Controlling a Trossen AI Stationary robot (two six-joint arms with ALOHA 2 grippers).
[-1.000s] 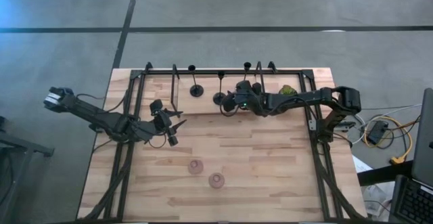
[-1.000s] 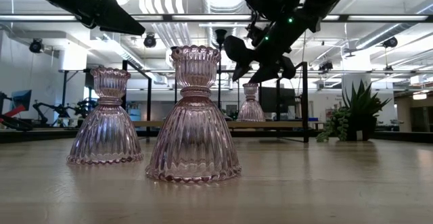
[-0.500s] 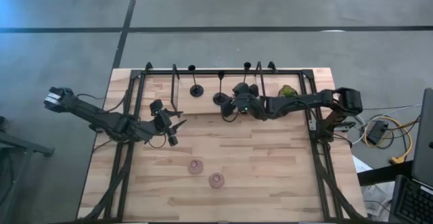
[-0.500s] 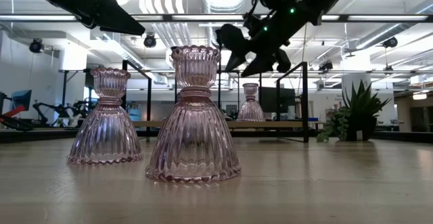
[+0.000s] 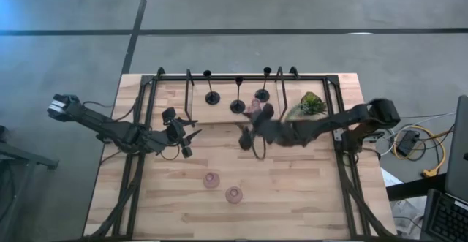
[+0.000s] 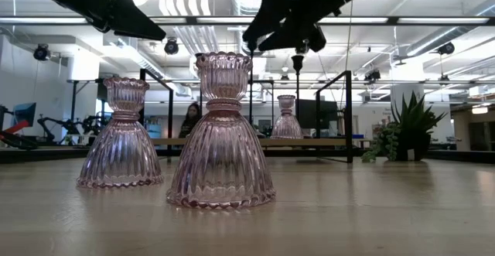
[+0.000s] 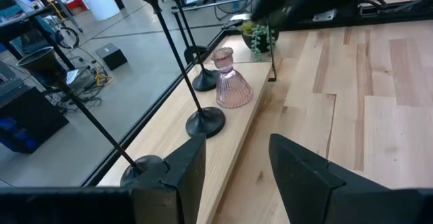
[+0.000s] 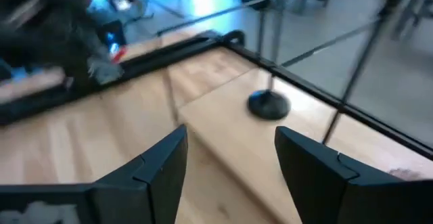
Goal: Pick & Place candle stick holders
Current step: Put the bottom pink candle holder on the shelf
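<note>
Holders, black, thin-stemmed: three stand upright in a row on the raised strip along the table's far edge, inside the black metal rack frame point(image 5: 241, 76). First black holder point(image 5: 210, 98) is leftmost, second black holder point(image 5: 238, 106) in the middle, third black holder point(image 5: 262, 93) rightmost in the high view.

Holders, pink glass, ribbed: one pink holder point(image 5: 254, 107) stands on the same far strip, just beside the second and third black ones; the left wrist view shows it upright point(image 7: 232, 87) next to a round black base. Two more stand well apart from it on the near part of the wooden table point(image 5: 292, 191): near-left pink holder point(image 5: 211, 180) and near-right pink holder point(image 5: 233, 194), close to each other but not touching. Both are upright in the low view, one point(image 6: 121, 134) behind and to the side of the other point(image 6: 222, 132).

Plant, small, green, leafy point(image 5: 311, 103): at the far right of the table, near the right arm.

Left gripper point(image 5: 187, 136): over the left half of the table, near the rack's left rail; fingers point(image 7: 186, 173) spread apart, nothing between them.

Right gripper point(image 5: 248, 134): raised above the table's middle, just in front of the far strip; fingers point(image 8: 159, 163) parted, nothing between them.
</note>
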